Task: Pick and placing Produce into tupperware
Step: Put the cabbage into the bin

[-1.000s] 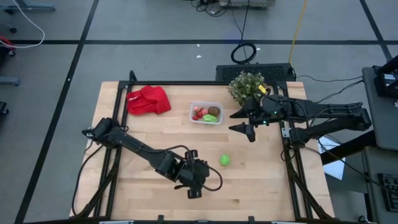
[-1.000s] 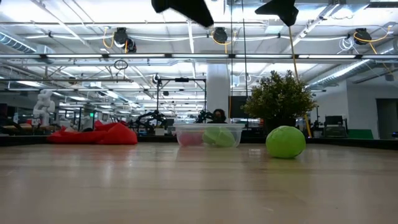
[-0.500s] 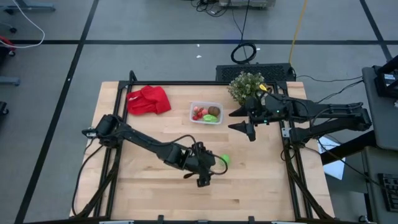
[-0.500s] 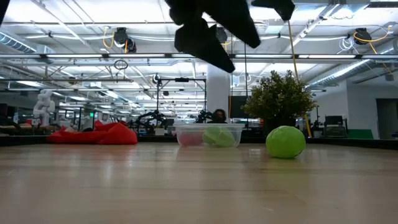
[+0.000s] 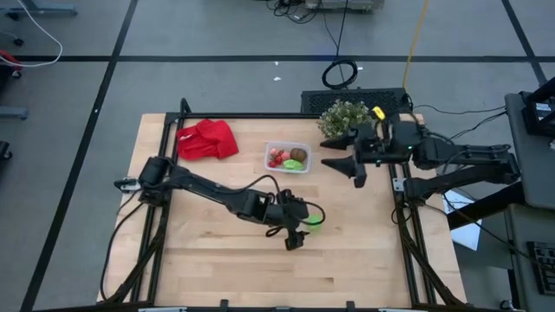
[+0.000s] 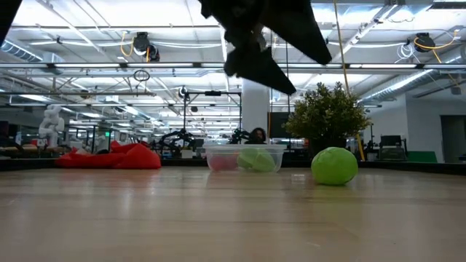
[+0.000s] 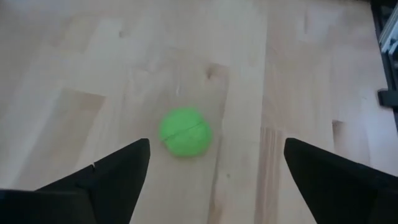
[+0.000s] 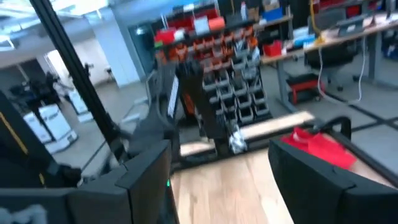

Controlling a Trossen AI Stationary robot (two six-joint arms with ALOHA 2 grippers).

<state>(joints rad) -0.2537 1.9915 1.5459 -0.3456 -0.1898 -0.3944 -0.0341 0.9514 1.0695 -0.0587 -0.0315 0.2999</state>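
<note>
Hovering left hand (image 7: 211, 171), green produce (image 7: 185, 131) below

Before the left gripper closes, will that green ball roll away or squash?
The green ball looks round and sits free on the bare wooden table, so a nudge from one finger would probably roll it. A seam across it suggests a molded toy, likely light and firm. The left gripper is open above it.

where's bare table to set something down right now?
Bare wood along the near table edge below the left gripper, and between the red cloth and the left arm. Crowded: around the green ball, and the far edge by the container, plant, right gripper.
</note>
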